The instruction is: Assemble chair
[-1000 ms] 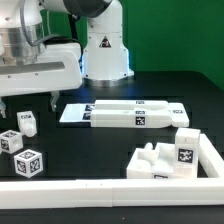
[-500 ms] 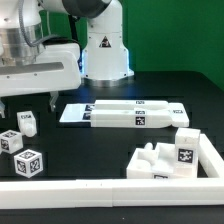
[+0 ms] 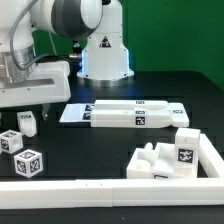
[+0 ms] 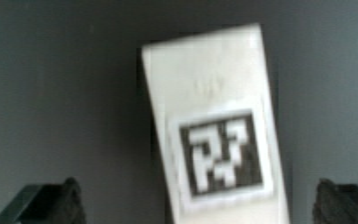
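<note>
Three cube legs [image 3: 30, 162] sit in a loose cluster on the bench [image 3: 195, 95], near its front corner on the exterior view's left. Each shows a black-and-white tag and none touches another. The rearmost leg [image 3: 28, 122] stands a little apart from the other two.

Mid-bench, the flat slabs [image 3: 130, 113] lie side by side, running long toward the exterior view's right, tags facing up. In the front corner on the exterior view's right, the pegged blocks [image 3: 172, 152] are bunched together, tucked inside the border rail [image 3: 100, 186] that follows the front edge.

Now the fingers [image 3: 52, 100]: they hang above the rearmost leg, spread wide and pinching nothing. From the wrist view, a white tagged piece [image 4: 208, 120] fills the middle, tilted. The dark fingertips [image 4: 48, 203] stand well clear on either side of it, with no contact. Whether it is that same leg I cannot tell.

Behind it all, the robot base [image 3: 103, 50] sits at the rear edge.
</note>
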Robot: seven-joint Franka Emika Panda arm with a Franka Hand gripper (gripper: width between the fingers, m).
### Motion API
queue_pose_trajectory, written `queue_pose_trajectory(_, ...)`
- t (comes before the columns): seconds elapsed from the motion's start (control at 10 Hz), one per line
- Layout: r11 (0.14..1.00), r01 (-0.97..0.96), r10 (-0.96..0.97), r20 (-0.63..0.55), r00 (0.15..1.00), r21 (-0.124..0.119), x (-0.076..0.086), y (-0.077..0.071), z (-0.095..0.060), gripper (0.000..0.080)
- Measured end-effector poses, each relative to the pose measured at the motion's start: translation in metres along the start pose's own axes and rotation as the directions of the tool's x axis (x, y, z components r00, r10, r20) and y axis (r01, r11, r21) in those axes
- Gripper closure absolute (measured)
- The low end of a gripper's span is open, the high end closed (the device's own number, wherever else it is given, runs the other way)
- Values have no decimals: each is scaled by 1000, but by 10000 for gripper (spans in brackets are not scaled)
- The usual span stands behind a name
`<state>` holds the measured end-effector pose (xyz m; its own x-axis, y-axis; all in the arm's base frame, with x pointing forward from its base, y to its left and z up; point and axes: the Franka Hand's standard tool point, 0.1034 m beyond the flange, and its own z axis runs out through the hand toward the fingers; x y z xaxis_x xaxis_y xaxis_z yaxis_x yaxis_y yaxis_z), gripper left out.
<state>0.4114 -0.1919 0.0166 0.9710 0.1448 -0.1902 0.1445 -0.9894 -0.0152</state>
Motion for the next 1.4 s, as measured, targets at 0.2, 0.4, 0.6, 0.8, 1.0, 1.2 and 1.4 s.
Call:
queue_pose_trajectory(0.2, 1000, -17, 17, 10, 1000, 0, -9, -3, 8, 151)
queue_pose_trajectory(0.4, 1000, -15, 15, 6, 1000, -5, -7, -5, 8, 151)
queue_pose_trajectory(0.6, 1000, -16, 16, 6, 1000, -5, -8, -5, 8, 411)
queue_pose_trajectory(0.8, 1000, -16, 16, 6, 1000, -5, -7, -5, 8, 520)
queue_pose_trajectory(1.0, 1000, 3, -3, 5, 1000, -5, -6, -6, 8, 519)
queue_pose_trajectory(1.2, 978, 209, -208, -34, 978, 10, 5, -46, -11, 519)
queue_pose_trajectory(1.4, 890, 456, -457, -59, 888, -30, 3, -45, -24, 519)
